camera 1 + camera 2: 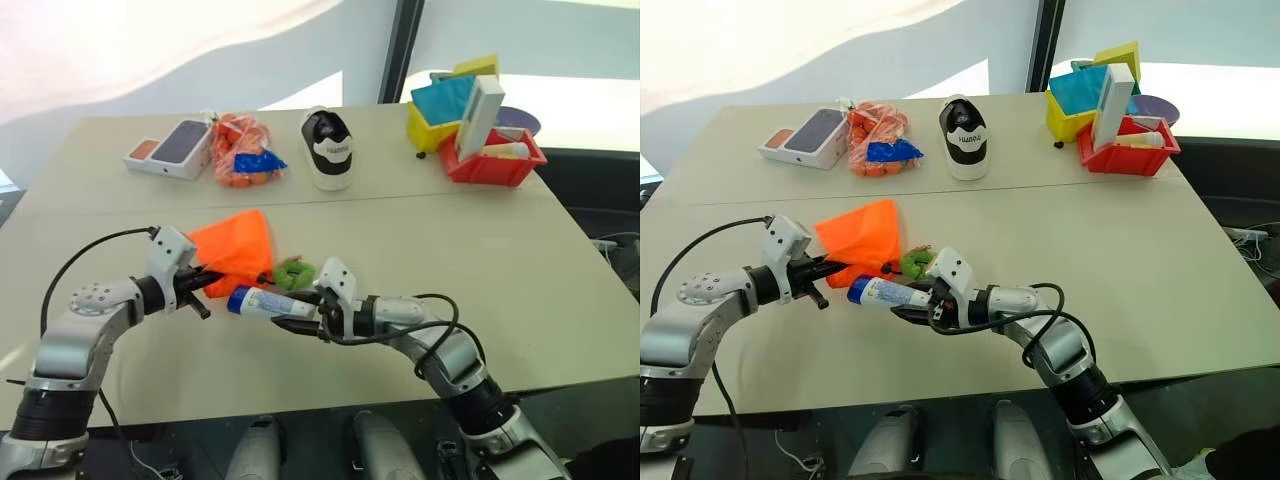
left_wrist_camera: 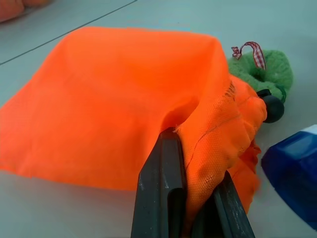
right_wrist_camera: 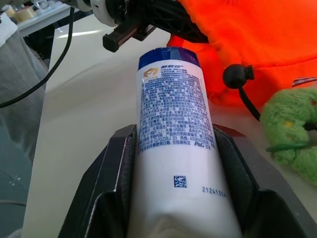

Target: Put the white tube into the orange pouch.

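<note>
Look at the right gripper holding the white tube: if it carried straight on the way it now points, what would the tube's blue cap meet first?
Probably the left gripper, pinched on the orange pouch. The right gripper aims the white tube at that spot beside the pouch's gathered mouth; depth is uncertain.

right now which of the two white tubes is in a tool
The blue-capped white tube, gripped by the right tool beside the orange pouch. The other tube, orange-tipped, lies in the red bin at the table's far end.

A lab-like test room: beige table (image 1: 480,260) with assorted household props.
</note>
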### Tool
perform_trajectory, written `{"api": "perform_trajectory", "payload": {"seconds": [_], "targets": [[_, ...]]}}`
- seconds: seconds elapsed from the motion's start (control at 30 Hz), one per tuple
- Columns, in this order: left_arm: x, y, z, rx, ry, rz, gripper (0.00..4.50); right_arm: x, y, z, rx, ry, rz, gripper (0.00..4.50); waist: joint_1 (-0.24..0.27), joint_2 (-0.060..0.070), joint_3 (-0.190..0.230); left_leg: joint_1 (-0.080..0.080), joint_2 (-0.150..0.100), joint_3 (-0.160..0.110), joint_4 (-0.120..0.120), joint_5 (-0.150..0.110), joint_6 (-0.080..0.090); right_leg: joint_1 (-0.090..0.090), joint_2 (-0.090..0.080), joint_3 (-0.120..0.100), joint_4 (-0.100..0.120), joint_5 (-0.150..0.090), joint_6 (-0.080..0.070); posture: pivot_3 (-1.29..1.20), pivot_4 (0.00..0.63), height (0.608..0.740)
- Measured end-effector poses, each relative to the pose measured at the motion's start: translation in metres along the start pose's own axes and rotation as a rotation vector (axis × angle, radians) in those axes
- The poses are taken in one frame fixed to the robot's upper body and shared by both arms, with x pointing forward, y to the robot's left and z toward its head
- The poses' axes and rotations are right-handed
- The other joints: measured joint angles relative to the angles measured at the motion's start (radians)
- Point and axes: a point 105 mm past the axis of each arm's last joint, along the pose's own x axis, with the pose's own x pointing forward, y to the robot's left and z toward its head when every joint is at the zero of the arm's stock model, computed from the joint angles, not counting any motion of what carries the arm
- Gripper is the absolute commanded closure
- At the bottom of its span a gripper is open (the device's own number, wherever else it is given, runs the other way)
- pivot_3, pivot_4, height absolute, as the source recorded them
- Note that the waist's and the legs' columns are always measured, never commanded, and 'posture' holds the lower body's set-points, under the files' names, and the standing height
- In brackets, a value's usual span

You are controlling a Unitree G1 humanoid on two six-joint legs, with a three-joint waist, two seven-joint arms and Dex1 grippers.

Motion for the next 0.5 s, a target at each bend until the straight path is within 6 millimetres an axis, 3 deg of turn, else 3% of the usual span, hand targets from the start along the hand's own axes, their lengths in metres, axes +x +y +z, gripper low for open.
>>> {"api": "perform_trajectory", "payload": {"seconds": [0.5], "targets": [[-0.004, -0.012, 0.008, 0.014, 0.014, -0.045, 4.5, 0.016, -0.012, 0.003, 0.023, -0.023, -0.137, 2.42, 0.0, 0.0, 0.0, 0.0, 0.0, 0.0, 0.0, 0.0, 0.0, 0.0, 0.0, 0.0, 0.0, 0.0, 0.0, 0.0, 0.15, 0.74]]}}
